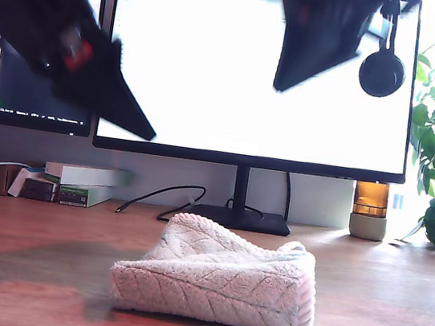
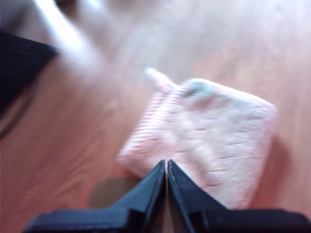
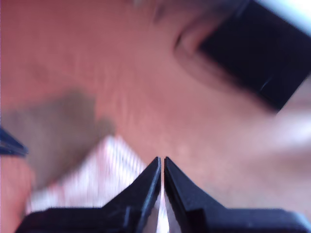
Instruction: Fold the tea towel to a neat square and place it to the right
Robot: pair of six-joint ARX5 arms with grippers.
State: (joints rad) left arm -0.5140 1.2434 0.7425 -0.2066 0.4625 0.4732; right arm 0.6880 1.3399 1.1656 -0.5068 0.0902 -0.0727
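Towel [image 1: 217,280] lies folded into a compact, roughly square pad on the desk [image 1: 390,317], in front of the monitor [image 1: 259,71] stand. My first gripper [image 2: 166,167] and second gripper [image 3: 162,165]: jaws pinched together, empty, raised clear. Fold looks done; whether placement remains, unclear.

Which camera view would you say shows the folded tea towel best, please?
The exterior view: the tea towel is sharp and whole, side-on on the table. The first wrist view shows its squarish outline from above, blurred. The second wrist view catches only a blurred corner.
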